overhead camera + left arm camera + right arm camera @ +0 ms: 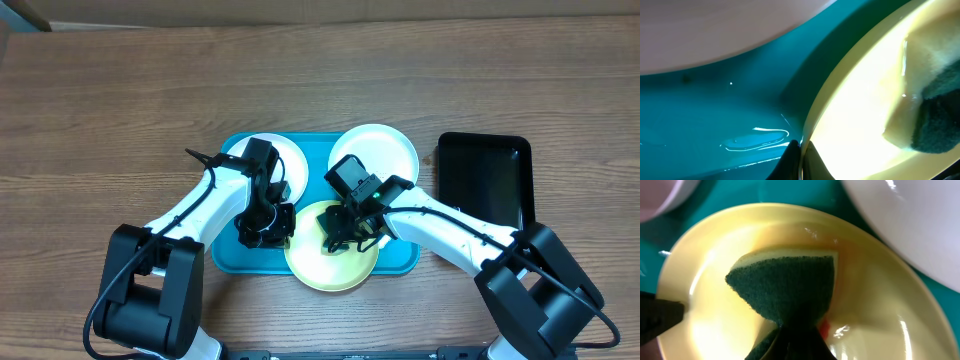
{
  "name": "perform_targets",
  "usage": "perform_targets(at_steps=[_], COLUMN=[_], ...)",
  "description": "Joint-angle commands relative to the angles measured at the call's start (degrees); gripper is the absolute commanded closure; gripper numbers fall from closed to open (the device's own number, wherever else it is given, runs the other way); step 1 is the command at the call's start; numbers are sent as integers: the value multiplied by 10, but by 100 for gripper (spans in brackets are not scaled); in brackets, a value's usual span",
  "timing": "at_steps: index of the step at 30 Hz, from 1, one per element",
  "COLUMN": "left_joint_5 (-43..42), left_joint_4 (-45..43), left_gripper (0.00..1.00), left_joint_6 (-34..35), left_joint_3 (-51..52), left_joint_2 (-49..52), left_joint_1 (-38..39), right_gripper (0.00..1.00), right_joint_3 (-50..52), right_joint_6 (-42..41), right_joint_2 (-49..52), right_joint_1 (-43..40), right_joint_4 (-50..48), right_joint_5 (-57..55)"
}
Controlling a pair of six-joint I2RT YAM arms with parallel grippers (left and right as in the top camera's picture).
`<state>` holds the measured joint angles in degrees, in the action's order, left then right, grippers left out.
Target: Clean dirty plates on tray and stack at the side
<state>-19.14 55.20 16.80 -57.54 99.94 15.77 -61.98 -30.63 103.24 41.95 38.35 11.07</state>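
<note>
Right jaws clenched on green-faced yellow sponge point(785, 287), pressing it into pale yellow-green round plate point(880, 320) to scrub; left jaws at its left rim, likely bracing, grip I cannot tell.

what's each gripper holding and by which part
Right gripper pinches the sponge by its middle; left gripper clamps the yellow plate by its rim.

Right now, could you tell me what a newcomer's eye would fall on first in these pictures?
The bright turquoise tray at the table's middle, with the pale yellow plate at its front edge. The right end effector presses a green-faced sponge onto that plate, while the left end effector sits at the plate's left rim. Two white plates lie at the tray's back.
</note>
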Motion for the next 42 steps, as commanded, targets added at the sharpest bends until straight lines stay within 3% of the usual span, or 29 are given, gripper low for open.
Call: perform_targets(at_steps=[1, 20, 34, 42], left_joint_5=[17, 84, 125, 195], left_joint_4=[5, 4, 2, 3], left_gripper=[96, 96, 96, 96], left_joint_6=[-5, 17, 29, 56], left_joint_3=[-11, -11, -12, -12], left_joint_2=[1, -14, -115, -185], left_joint_1=[-3, -4, -4, -3], right_gripper=[96, 96, 96, 96], right_joint_3=[2, -61, -76, -76], right_joint_6=[-7, -39, -40, -85], right_joint_2=[8, -10, -201, -250], right_joint_1=[-10, -12, -12, -59], right_joint_4=[32, 148, 157, 255], right_joint_5=[-56, -151, -207, -301])
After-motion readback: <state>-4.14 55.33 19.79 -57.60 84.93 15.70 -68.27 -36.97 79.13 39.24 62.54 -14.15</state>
